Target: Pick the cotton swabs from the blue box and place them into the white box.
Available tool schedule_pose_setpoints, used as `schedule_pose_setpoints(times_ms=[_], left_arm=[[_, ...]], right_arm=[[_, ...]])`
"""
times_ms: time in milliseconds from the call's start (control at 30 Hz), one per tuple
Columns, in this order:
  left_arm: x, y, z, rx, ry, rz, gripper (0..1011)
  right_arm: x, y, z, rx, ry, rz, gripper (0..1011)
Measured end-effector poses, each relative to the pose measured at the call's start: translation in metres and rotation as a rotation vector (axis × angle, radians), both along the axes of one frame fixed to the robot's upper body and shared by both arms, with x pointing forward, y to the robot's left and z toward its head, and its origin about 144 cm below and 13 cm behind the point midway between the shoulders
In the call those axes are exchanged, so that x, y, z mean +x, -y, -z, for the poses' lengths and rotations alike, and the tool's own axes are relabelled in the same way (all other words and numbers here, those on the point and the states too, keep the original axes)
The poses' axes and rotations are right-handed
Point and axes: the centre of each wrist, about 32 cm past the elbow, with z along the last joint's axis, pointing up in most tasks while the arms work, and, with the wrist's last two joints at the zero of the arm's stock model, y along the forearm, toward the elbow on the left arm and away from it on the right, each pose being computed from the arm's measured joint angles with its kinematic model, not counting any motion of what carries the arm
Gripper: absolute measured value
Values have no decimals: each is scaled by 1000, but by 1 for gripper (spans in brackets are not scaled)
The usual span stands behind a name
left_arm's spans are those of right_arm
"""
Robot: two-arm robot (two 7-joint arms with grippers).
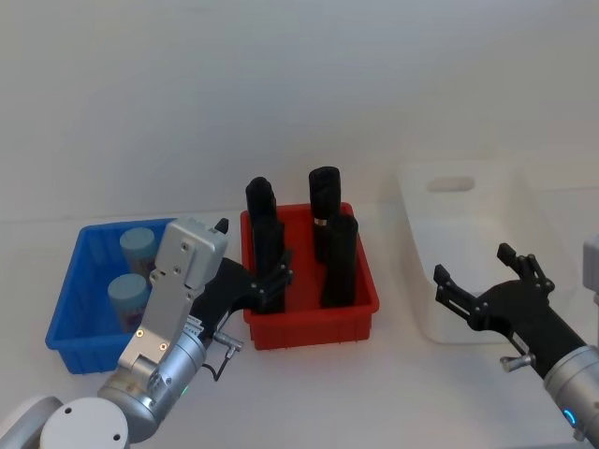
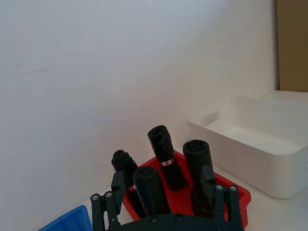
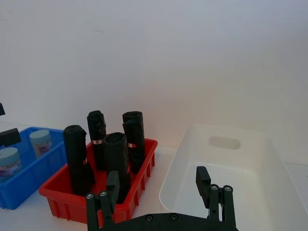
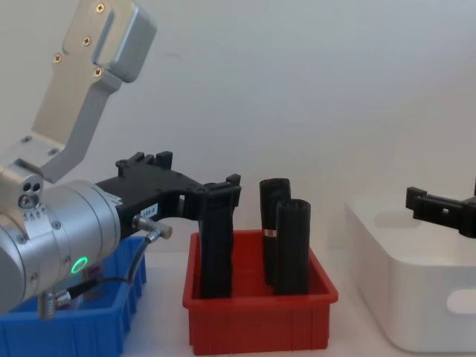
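Trouble looks likeliest around the left gripper (image 2: pixel 162 180), which hangs over the seam between the blue box (image 1: pixel 67 323) and the red bin (image 1: pixel 309 325). Its fingers (image 2: pixel 117 186) are spread wide with nothing between them. They point toward the red bin and sit close to the nearest of the tall black rolls (image 1: pixel 267 248). A careless swing toward the blue box could clip that roll and tip it, or shove the bin along the desk (image 1: pixel 374 393).

None of the picking is done. Both jars of cotton swabs (image 1: pixel 128 297) stand upright in the blue box, one nearer the robot and one behind it, close together and near the box's right wall. That crowding is the second hazard: a finger coming down could land on a lid or nudge the neighbouring jar over. The round, smooth side may also slip if it is pinched off-centre.

The white box (image 1: pixel 449 327) stands on the far side of the red bin, well apart from the blue one, and looks empty. A carried jar would probably have to clear the tops of the rolls, so too low a path risks knocking them or losing the jar.

The right gripper (image 3: pixel 158 179) hovers at the near wall of the white box, fingers released and empty. If it is there when the left arm arrives, the two could collide
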Motion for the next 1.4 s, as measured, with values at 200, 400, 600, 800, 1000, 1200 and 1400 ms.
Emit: schedule_pose_setpoints(times_ms=[200,400,600,800,1000,1200,1400], left_arm=[[0,0,0,0,0,0,1004],[0,0,0,0,0,0,1004],[0,0,0,0,0,0,1004],[0,0,0,0,0,0,1004],[0,0,0,0,0,0,1004],[0,0,0,0,0,0,1004],[1,0,0,-5,-6,-7,1004]], right_arm=[[0,0,0,0,0,0,1002],[0,0,0,0,0,0,1002],[0,0,0,0,0,0,1002],[0,0,0,0,0,0,1002],[0,0,0,0,0,0,1002],[0,0,0,0,0,0,1002],[0,0,0,0,0,0,1002]])
